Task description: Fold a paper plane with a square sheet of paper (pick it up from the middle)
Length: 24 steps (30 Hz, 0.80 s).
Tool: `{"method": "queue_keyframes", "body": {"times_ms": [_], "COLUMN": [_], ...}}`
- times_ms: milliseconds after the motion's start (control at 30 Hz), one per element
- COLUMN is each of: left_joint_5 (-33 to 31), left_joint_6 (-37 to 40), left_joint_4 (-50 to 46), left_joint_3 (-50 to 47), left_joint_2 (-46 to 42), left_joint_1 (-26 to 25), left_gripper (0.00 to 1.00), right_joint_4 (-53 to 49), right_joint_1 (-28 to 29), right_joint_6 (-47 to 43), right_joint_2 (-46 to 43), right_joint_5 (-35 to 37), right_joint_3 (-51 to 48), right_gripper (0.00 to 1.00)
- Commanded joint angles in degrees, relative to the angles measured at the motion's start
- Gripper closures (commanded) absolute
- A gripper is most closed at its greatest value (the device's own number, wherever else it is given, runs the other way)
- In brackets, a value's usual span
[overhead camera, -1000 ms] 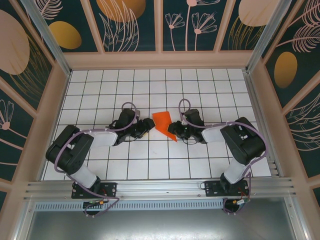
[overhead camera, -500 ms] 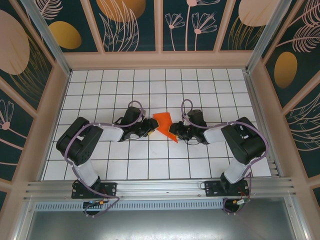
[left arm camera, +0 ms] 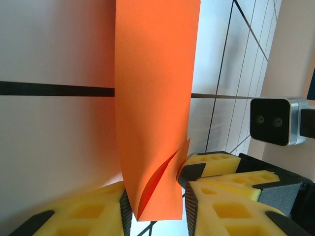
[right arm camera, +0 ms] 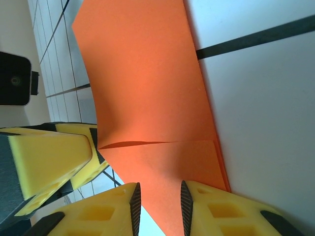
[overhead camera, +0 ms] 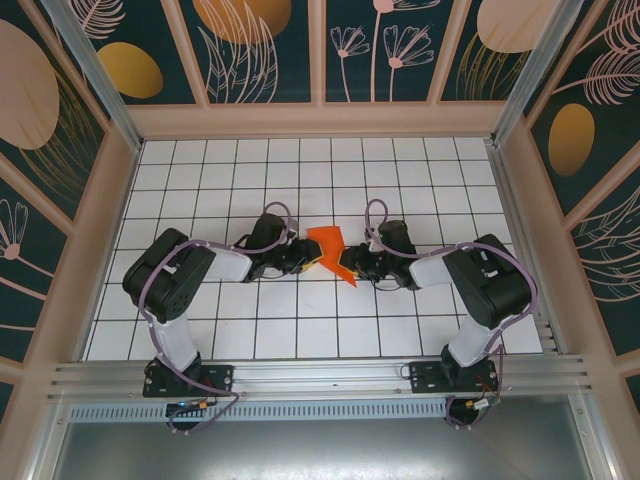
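On the white grid table (overhead camera: 200,190), the folded orange paper (overhead camera: 328,248) sits between the part-open jaws of left gripper (left arm camera: 153,209) and right gripper (right arm camera: 157,209); a flap crease is seen between the jaws in both wrist views.

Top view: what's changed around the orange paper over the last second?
The left gripper has moved right across the table to the folded orange paper, and its yellow fingers now straddle the paper's edge, closing in. The left arm's elbow swung right with it. The right gripper stayed on the paper's right side, its fingers either side of the sheet. The paper barely shifted.
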Motion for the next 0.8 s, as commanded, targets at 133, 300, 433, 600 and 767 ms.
{"method": "queue_keyframes", "body": {"times_ms": [133, 300, 433, 600, 767], "left_joint_5": [2.8, 2.6, 1.8, 0.5, 0.3], "left_joint_6": [-2.6, -3.2, -3.8, -4.6, -5.2], "left_joint_4": [6.1, 7.0, 7.0, 6.6, 6.1], "left_joint_3": [0.6, 0.6, 0.4, 0.1, 0.2], "left_joint_2": [2.7, 2.6, 1.5, -0.1, -0.9], "left_joint_1": [-0.3, -0.3, -0.3, -0.3, -0.3], "left_gripper": [0.72, 0.89, 0.97, 0.97, 0.98], "right_joint_4": [0.3, -4.0, -8.5, -12.5, -9.9], "right_joint_1": [-0.6, -0.4, 1.6, 8.7, 14.1], "right_joint_6": [-0.6, -5.6, -14.3, -27.8, -38.6], "right_joint_2": [-2.6, -6.7, -10.5, -14.6, -16.0], "right_joint_5": [-1.1, 1.9, 8.0, 24.8, 35.0], "right_joint_3": [-1.7, -0.3, 1.1, 2.2, 0.8], "right_gripper": [0.54, 0.42, 0.36, 0.39, 0.44]}}
